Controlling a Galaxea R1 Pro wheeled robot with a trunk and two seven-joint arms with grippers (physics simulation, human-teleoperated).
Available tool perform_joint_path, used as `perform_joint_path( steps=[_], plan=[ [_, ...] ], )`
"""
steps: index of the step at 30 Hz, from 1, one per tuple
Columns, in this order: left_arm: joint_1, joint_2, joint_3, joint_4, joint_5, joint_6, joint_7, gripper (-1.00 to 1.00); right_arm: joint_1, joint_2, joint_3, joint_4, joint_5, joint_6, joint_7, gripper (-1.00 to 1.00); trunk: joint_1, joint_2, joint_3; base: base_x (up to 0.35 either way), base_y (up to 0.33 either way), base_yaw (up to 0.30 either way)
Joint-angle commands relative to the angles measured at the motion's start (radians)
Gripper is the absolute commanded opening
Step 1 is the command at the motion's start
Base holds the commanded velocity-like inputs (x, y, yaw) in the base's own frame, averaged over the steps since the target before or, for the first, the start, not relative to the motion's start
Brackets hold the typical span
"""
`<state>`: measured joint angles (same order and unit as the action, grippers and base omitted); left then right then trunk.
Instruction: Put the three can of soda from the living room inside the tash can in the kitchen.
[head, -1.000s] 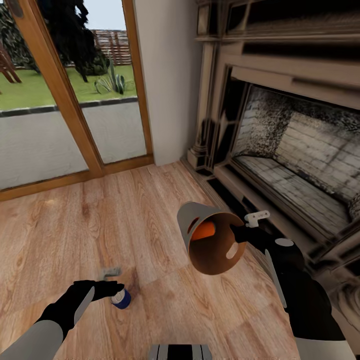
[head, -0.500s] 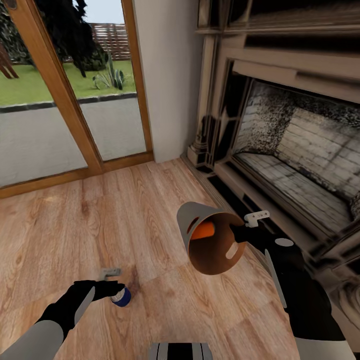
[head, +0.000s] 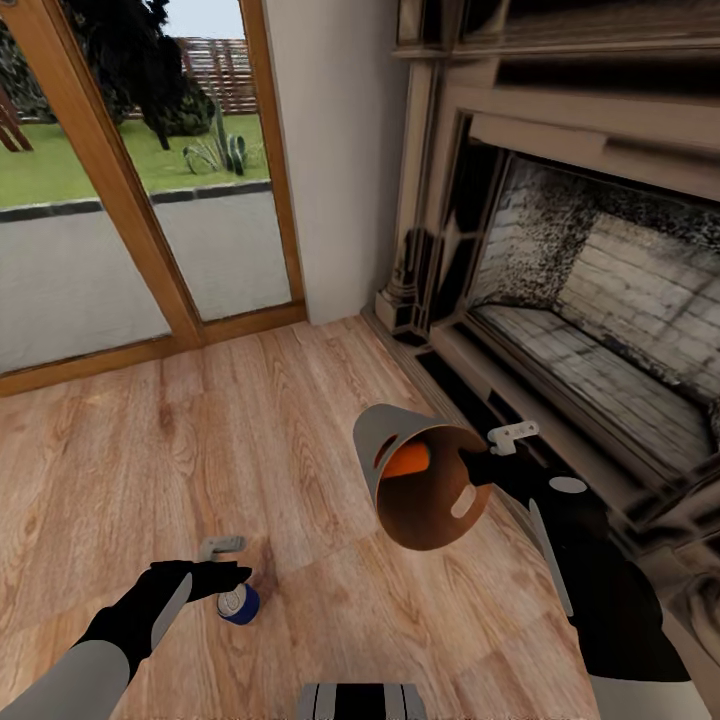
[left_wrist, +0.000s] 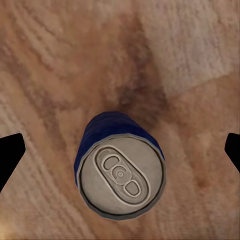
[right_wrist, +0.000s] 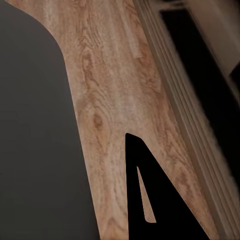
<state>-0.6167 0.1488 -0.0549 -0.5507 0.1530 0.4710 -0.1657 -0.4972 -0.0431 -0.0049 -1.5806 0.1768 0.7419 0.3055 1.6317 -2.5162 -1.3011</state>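
Low in the head view, the left gripper (head: 228, 580) hangs directly over a blue soda can (head: 239, 604) standing upright on the wood floor (head: 200, 440), jaws spread wide and holding nothing; the can sits slightly lower in frame than a second ago. At centre right, the right gripper (head: 478, 465) is clamped on the rim of a tilted trash can (head: 420, 480), unchanged, with an orange can (head: 408, 461) inside. The fireplace (head: 590, 300) fills the upper right.
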Motion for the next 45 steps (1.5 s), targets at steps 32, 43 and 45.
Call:
perform_joint_path(
  steps=[32, 43, 45],
  plan=[
    [0.0, 0.0, 0.0, 0.0, -0.001, -0.012, 0.001, 1.0, 0.0, 0.0, 0.031, -0.001, -0.01, 0.002, 0.0, -1.0, 0.008, -0.005, -0.073, 0.0, 0.0, 0.0],
    [0.0, 0.0, 0.0, 0.0, -0.001, -0.013, 0.001, 1.0, 0.0, 0.0, 0.031, -0.001, -0.011, 0.002, 0.0, -1.0, 0.01, -0.005, -0.085, 0.0, 0.0, 0.0],
    [0.0, 0.0, 0.0, 0.0, -0.001, -0.013, 0.001, 1.0, 0.0, 0.0, 0.031, -0.001, -0.011, 0.002, 0.0, -1.0, 0.011, -0.006, -0.093, 0.0, 0.0, 0.0]
  ],
)
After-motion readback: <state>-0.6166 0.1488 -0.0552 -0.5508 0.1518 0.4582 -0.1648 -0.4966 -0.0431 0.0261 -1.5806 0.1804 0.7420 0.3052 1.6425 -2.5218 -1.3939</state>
